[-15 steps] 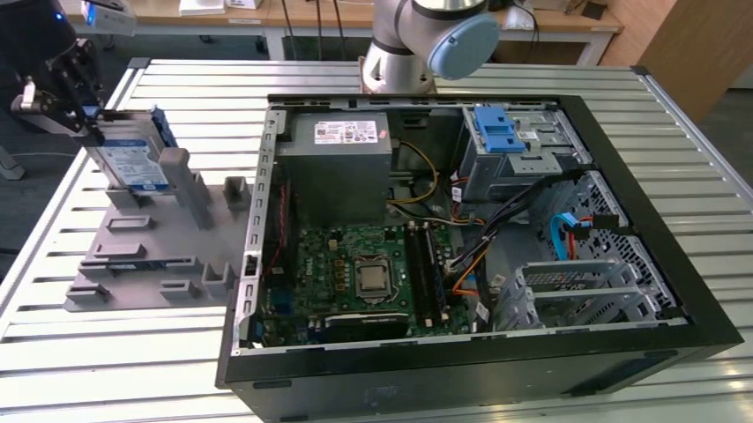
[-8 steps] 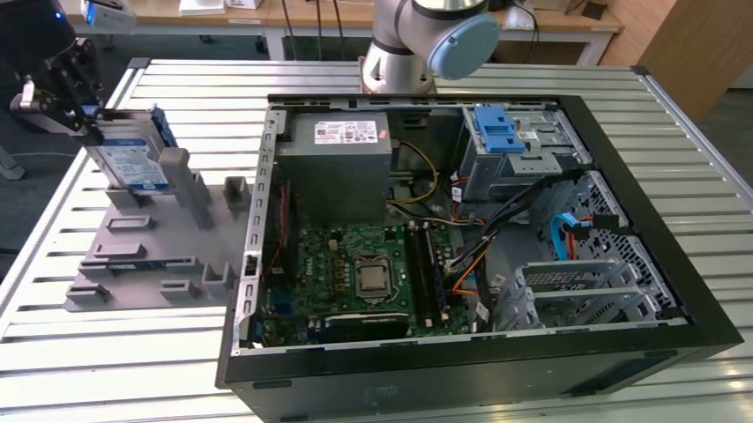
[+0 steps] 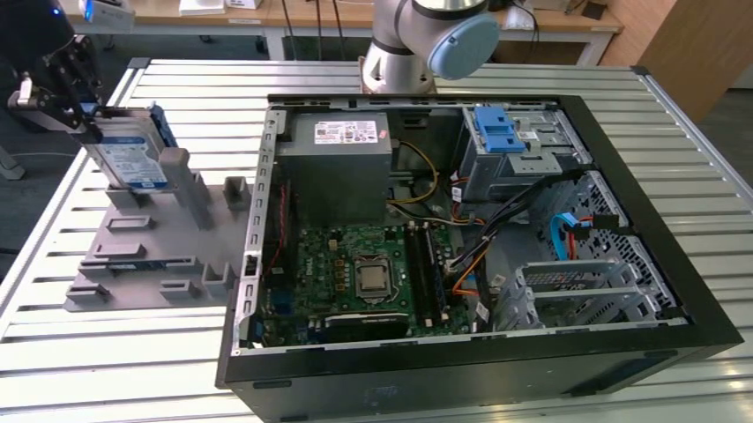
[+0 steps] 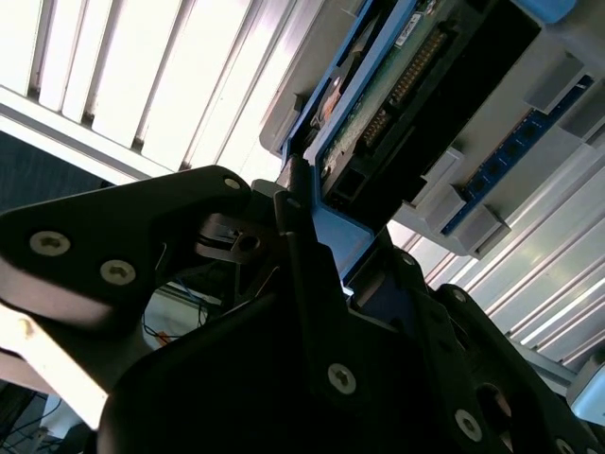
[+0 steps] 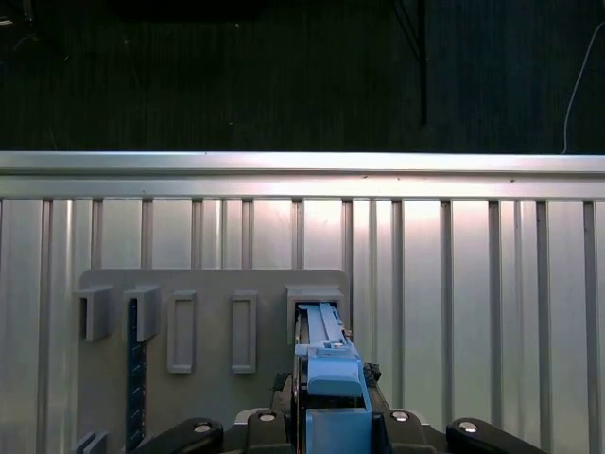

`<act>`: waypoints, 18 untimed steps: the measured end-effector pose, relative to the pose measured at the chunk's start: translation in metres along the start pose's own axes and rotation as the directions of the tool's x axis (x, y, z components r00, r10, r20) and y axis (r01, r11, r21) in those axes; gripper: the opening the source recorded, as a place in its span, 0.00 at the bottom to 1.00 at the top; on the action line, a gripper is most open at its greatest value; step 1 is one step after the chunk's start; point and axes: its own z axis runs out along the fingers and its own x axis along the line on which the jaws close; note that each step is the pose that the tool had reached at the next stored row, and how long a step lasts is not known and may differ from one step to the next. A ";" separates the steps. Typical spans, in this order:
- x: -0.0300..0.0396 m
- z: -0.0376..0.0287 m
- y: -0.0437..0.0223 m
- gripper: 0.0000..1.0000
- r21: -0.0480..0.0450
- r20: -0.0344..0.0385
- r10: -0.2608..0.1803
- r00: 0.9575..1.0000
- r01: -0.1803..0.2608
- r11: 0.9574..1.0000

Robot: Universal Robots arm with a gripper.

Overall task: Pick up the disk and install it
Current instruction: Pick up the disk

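The disk (image 3: 132,157) stands on edge at the back of the grey holder plate (image 3: 153,256), on the exterior view's left; its blue-and-white label faces the camera and blue rails run along its edges. My gripper (image 3: 97,122) is at the disk's top end and shut on it. In the second wrist view the fingers (image 4: 301,222) clamp the blue rail of the disk (image 4: 416,85), whose circuit board and connector show. In the first wrist view the disk (image 5: 331,374) sits edge-on between the gripper (image 5: 331,416) and a slot in the holder plate (image 5: 213,284).
An open computer case (image 3: 471,374) lies to the right of the holder plate, with a motherboard (image 3: 365,273), a grey power supply box (image 3: 341,132) and a drive cage with a blue latch (image 3: 500,137). My arm's base (image 3: 418,44) stands behind the case. Everything rests on a slatted metal table (image 3: 70,352).
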 end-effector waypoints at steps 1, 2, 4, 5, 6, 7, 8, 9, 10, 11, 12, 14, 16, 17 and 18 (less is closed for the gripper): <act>0.0000 -0.0001 0.0000 0.36 0.000 0.000 0.000 1.000 0.000 1.000; 0.0000 -0.0002 0.0000 0.36 0.000 0.000 0.000 1.000 0.000 1.000; 0.0000 -0.0004 0.0000 0.36 0.000 0.000 0.000 1.000 0.000 1.000; 0.0000 -0.0005 0.0000 0.36 0.000 0.000 0.000 1.000 0.000 1.000; -0.0003 -0.0123 0.0003 0.36 0.000 0.000 0.000 1.000 0.000 1.000; -0.0004 -0.0133 0.0003 0.36 0.000 0.000 0.000 1.000 0.000 1.000; -0.0004 -0.0135 0.0003 0.36 0.000 0.000 0.000 1.000 0.000 1.000; -0.0004 -0.0137 0.0004 0.36 0.000 0.000 0.000 1.000 0.000 1.000; -0.0004 -0.0139 0.0004 0.36 0.000 0.000 0.000 1.000 0.000 1.000; -0.0004 -0.0142 0.0004 0.36 0.000 0.000 0.000 1.000 0.000 1.000; -0.0004 -0.0144 0.0004 0.36 0.000 0.000 0.000 1.000 0.000 1.000; -0.0004 -0.0149 0.0004 0.36 0.000 0.000 0.000 1.000 0.000 1.000; -0.0005 -0.0159 0.0004 0.36 0.000 0.000 0.000 1.000 0.000 1.000; -0.0005 -0.0162 0.0004 0.36 0.000 0.000 0.000 1.000 0.000 1.000; -0.0005 -0.0166 0.0004 0.36 0.000 0.000 0.000 1.000 0.000 1.000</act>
